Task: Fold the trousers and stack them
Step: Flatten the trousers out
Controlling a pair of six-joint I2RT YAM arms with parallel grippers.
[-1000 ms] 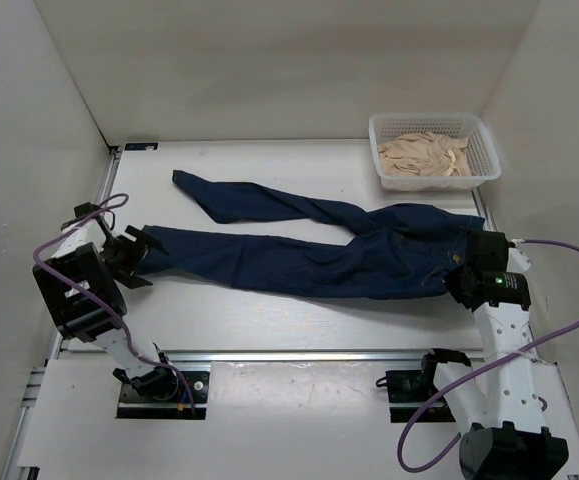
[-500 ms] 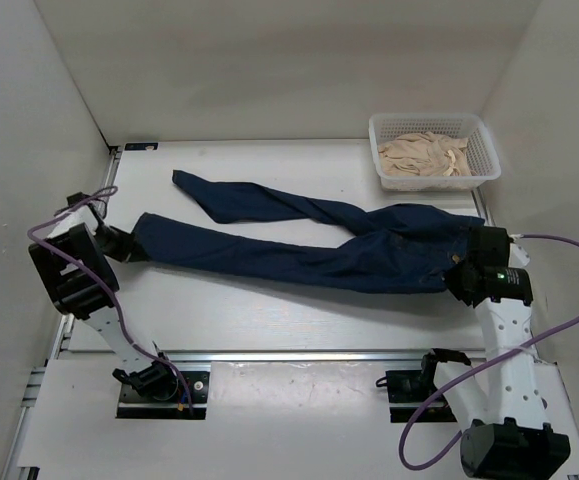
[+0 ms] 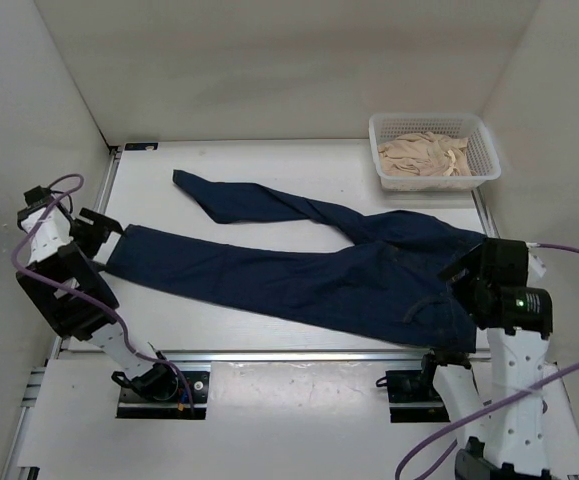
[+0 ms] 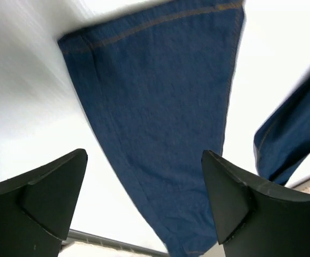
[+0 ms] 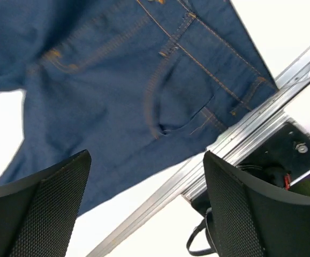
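Note:
The trousers point(image 3: 299, 275) are dark blue jeans lying flat across the table. One leg stretches left, its hem by my left gripper point(image 3: 97, 243). The other leg point(image 3: 239, 200) angles to the far left. The waist lies at the right, reaching the near rail. In the left wrist view the leg point(image 4: 160, 107) lies below my open left gripper point(image 4: 144, 198), untouched. My right gripper point(image 3: 466, 278) hovers over the waist. Seen from the right wrist, the pocket area point(image 5: 144, 91) lies beyond my open right gripper point(image 5: 146, 206), with nothing between the fingers.
A white basket point(image 3: 484, 150) holding beige cloth stands at the far right corner. A metal rail point(image 3: 299, 355) runs along the near table edge, and the trousers' waist overlaps it point(image 5: 240, 144). White walls close in left, back and right.
Both grippers have opened and let go of the trousers. Before that, the near leg was drawn out to the left and the waist pulled toward the near rail, flattening the cloth.

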